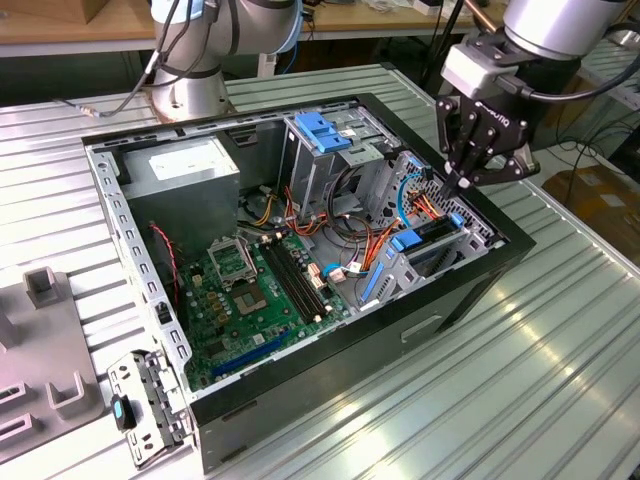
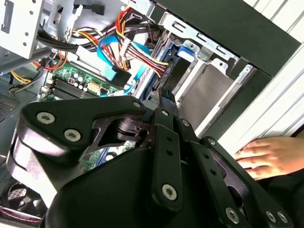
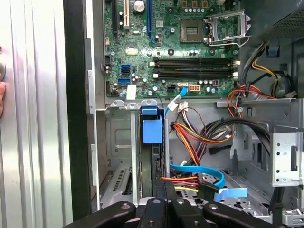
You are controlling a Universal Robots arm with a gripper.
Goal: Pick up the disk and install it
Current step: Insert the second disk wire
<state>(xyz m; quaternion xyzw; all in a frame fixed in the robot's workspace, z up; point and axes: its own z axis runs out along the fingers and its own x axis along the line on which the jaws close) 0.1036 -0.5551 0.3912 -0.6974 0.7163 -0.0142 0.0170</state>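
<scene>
While the black claw [image 1: 466,183] hangs pointing down over the open black computer case [image 1: 470,290] at the exterior view's right, its fingers look pressed together. Just beneath it, the dark, blue-framed disk [image 1: 432,238] sits slotted in the grey metal bay, on a ribbed metal surface [image 1: 520,380].

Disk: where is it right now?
The disk stands on edge in the drive bay at the exterior view's right of the open case, just below the pincer, beside orange and blue cables.
</scene>
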